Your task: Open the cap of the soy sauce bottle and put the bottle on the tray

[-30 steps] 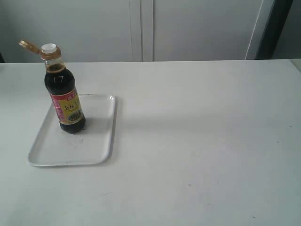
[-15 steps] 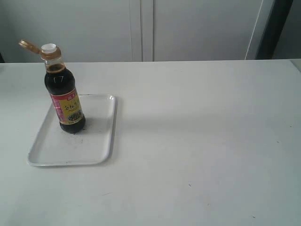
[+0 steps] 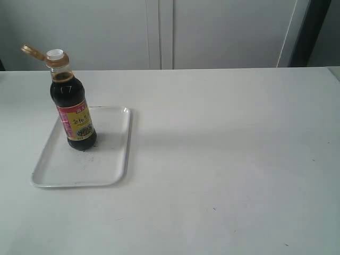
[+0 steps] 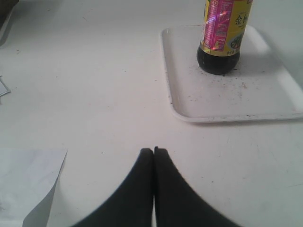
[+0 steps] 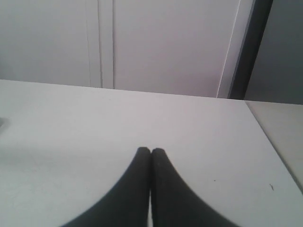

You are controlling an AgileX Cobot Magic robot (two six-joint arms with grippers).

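1. My left gripper (image 4: 154,150) has its jaws pressed together on nothing, hanging over bare table. A sheet of white paper (image 4: 28,182) lies on the table close beside it.

2. Out ahead of that gripper, apart from it, sits the tray (image 4: 265,106), its near rim facing the fingertips. The soy sauce bottle (image 4: 221,35) stands upright on the tray's farther part, base flat, with no tilt I can detect.

3. My right gripper (image 5: 151,151) is likewise closed on nothing. Ahead of it I see only empty table and a pale wall; bottle and tray are well off to its side, only a sliver of something white showing at that view's edge.

4. In the exterior view neither arm appears. The cap (image 3: 33,51) is flipped back on its hinge, with the white spout (image 3: 54,53) exposed.

5. Over the last second nothing has shifted: bottle, cap and tray sit exactly as they did, and no arm has entered the exterior view.

6. I judge the task complete: the cap is open, the bottle is on the tray, and both grippers are clear. The stillness suggests a settled bottle, so I plan no further move.
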